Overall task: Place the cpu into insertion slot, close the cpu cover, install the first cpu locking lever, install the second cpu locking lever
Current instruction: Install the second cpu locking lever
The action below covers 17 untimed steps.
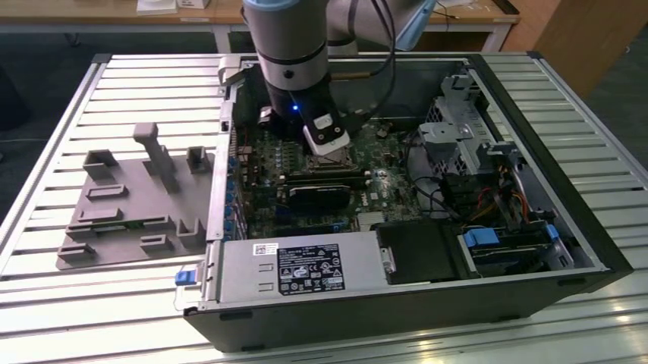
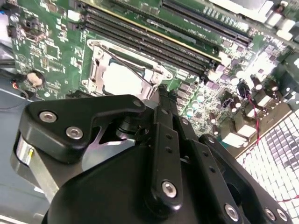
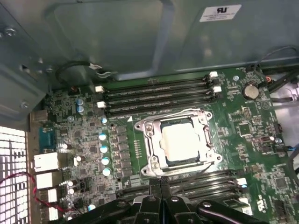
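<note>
Both wrist views: cpu [image 3: 180,140] seated in insertion slot [image 3: 150,161], cpu cover [image 3: 208,119] down. Pincer [image 3: 160,183] fingers together, just beside it

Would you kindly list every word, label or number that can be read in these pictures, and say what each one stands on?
No text can be read with confidence.
Large white label on the power supply box, exterior view: print too small to read.
White sticker on the case wall, first wrist view: too blurred to read.
Markings on the motherboard, both wrist views: too small to read.
</note>
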{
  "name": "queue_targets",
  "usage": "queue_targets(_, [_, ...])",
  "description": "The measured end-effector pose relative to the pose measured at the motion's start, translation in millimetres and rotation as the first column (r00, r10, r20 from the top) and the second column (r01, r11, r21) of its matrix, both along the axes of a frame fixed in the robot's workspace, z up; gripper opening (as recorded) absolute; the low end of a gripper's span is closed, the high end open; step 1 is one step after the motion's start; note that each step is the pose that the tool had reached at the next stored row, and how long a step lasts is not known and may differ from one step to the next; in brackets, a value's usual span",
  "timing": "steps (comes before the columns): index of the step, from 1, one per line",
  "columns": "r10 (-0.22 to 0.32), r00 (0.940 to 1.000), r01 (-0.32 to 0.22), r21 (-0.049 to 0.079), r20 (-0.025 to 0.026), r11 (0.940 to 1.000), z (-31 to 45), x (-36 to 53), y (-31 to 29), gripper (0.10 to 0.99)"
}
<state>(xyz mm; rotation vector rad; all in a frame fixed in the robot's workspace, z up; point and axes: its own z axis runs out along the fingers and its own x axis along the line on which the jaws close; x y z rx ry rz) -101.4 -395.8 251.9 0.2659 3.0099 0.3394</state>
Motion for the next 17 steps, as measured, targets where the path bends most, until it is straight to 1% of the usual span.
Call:
queue_targets(4, [-0.002, 1.0, 0.002, -0.013, -0.0016, 0.9999, 0.4, 8.1, 0.0, 0.102])
queue_targets(7, [-0.004, 1.0, 0.004, -0.021, -0.0043, 0.9998, 0.5, 15.8, 0.0, 0.102])
queue_targets(10, [-0.004, 1.0, 0.004, -0.025, -0.0071, 0.9997, 0.5, 22.6, 0.0, 0.102])
queue_targets(14, [-0.005, 1.0, 0.004, -0.027, -0.0077, 0.9996, -1.0, 25.2, 0.0, 0.102])
queue_targets(17, [-0.005, 1.0, 0.005, -0.027, -0.0079, 0.9996, -5.5, 25.2, -0.1, 0.102])
